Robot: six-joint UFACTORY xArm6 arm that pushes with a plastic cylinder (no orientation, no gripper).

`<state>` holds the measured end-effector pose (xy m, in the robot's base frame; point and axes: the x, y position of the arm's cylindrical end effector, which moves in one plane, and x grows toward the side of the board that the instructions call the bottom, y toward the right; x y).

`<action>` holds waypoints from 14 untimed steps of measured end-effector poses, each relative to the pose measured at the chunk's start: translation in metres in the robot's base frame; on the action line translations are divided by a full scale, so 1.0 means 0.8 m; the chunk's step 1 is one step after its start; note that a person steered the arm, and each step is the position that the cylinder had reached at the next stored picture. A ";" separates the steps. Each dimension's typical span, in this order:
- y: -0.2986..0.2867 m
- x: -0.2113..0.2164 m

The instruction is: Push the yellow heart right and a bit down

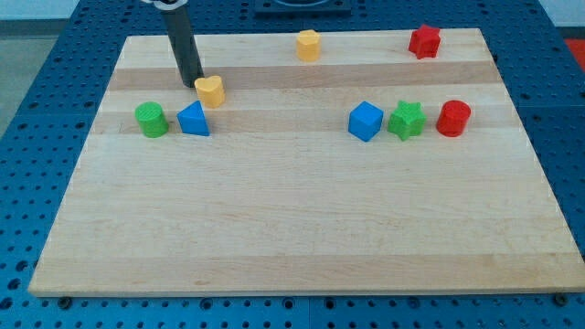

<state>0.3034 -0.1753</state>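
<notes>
My tip point(193, 84), the lower end of a plain dark rod with no tool to part or clamp, rests against the view's left side of the small yellow heart block point(211, 90) on the pale wooden board point(292, 219). Just below sit a blue triangular block point(194, 120) and a green cylinder point(151, 120). Well to the right stand a blue cube point(365, 121), a green star point(407, 120) and a red cylinder point(453, 119).

A lab: wooden board point(302, 228) on a blue perforated bench point(558, 137).
</notes>
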 end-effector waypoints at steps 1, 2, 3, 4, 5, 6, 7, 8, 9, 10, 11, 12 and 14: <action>-0.013 0.008; -0.013 0.020; -0.008 0.021; 0.008 0.021; 0.028 0.021; 0.042 0.021; 0.048 0.021; 0.056 0.021; 0.062 0.015; 0.063 -0.001; 0.081 -0.001; 0.103 -0.001; 0.097 0.031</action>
<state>0.3283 -0.0978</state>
